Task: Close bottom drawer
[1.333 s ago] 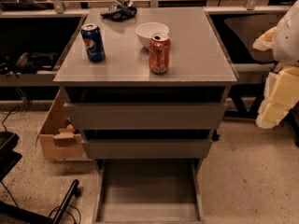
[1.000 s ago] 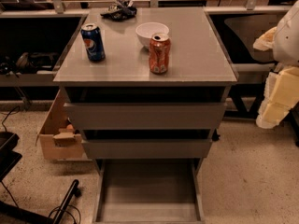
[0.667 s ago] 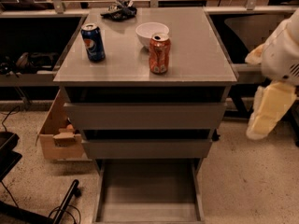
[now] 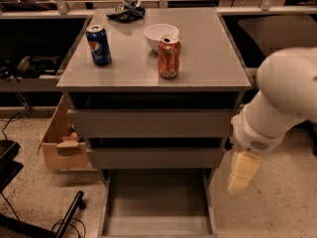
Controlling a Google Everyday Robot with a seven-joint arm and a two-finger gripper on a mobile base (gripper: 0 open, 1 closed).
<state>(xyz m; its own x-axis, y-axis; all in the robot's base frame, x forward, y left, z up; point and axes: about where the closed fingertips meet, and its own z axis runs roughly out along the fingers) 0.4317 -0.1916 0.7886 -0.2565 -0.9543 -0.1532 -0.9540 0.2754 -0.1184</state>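
Observation:
The bottom drawer point(image 4: 156, 202) of the grey cabinet stands pulled far out toward me, a shallow empty tray whose front edge is cut off by the lower frame border. Above it are the mid-width drawer front point(image 4: 156, 157) and the widest drawer front point(image 4: 148, 123), both slightly out. My gripper point(image 4: 242, 173), cream-coloured, hangs pointing down from the white arm point(image 4: 282, 98) just right of the cabinet, beside the open drawer's right rail and apart from it.
On the cabinet top point(image 4: 213, 53) stand a blue Pepsi can point(image 4: 99, 44), an orange can point(image 4: 169, 56), a white bowl point(image 4: 160, 34) and a black bundle point(image 4: 126, 11). A cardboard box point(image 4: 62, 145) sits on the floor at left. Black cables and a chair base point(image 4: 64, 222) lie bottom left.
The arm has swung left and down from the right edge, bringing the gripper close to the cabinet's right side. The drawers and cans have not moved.

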